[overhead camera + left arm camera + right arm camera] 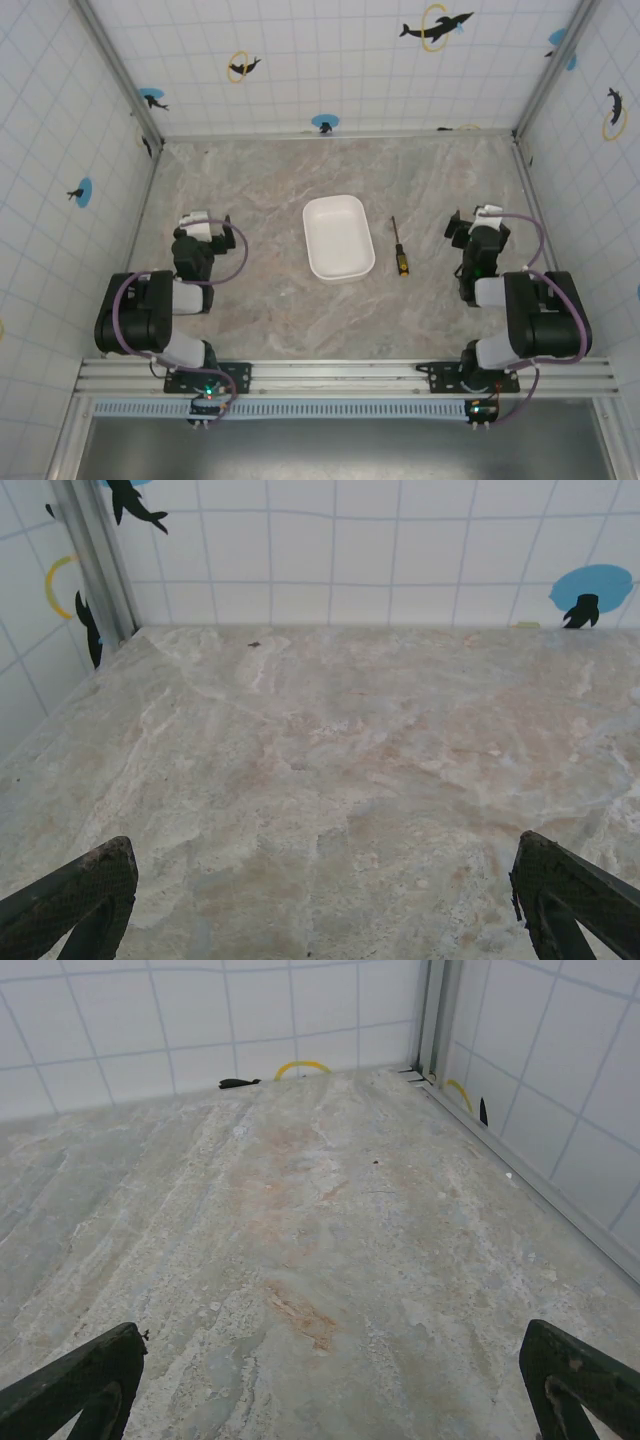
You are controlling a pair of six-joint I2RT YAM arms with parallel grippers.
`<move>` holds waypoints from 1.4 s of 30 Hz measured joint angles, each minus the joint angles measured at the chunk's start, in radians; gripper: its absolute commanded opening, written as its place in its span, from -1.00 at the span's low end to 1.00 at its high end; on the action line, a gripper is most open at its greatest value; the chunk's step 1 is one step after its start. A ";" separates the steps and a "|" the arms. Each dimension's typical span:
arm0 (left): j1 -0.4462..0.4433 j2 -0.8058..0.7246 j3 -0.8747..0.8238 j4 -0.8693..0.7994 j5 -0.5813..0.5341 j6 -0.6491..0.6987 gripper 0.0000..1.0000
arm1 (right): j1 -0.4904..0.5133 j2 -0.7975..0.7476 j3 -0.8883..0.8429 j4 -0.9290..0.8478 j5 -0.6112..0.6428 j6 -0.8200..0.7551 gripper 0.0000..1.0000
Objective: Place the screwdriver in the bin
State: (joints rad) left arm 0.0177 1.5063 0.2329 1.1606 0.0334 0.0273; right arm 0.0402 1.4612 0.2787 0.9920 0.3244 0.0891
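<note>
The white bin (339,237) lies in the middle of the marbled table, empty. Just right of it lies the screwdriver (399,250), its thin dark shaft pointing away and its yellow-and-black handle nearer the arms. My left gripper (205,222) hovers above the table at the left, well away from the bin, open with bare table between its fingers (70,900). My right gripper (478,218) sits at the right, a short way right of the screwdriver, also open and empty, with a dark fingertip (585,1380) at each lower corner of the right wrist view.
Tiled walls with fish stickers enclose the table on three sides. A metal corner post (436,1020) stands ahead of the right gripper, another post (95,560) ahead-left of the left gripper. An aluminium rail (340,375) carries both arm bases.
</note>
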 measured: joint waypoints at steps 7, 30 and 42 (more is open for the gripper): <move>0.000 0.000 0.000 0.000 0.000 0.000 0.95 | 0.000 0.000 0.000 0.000 0.000 0.000 0.98; 0.000 -0.229 0.233 -0.417 0.054 -0.050 0.95 | 0.069 -0.309 0.184 -0.464 -0.001 0.029 0.97; -0.084 -0.279 0.248 -0.662 0.332 -0.332 0.95 | 0.302 -0.249 0.356 -1.056 -0.189 0.200 0.87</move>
State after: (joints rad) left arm -0.0662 1.2274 0.4812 0.4988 0.3649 -0.3050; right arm 0.3420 1.2121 0.6350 -0.0639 0.1356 0.2886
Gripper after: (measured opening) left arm 0.976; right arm 0.943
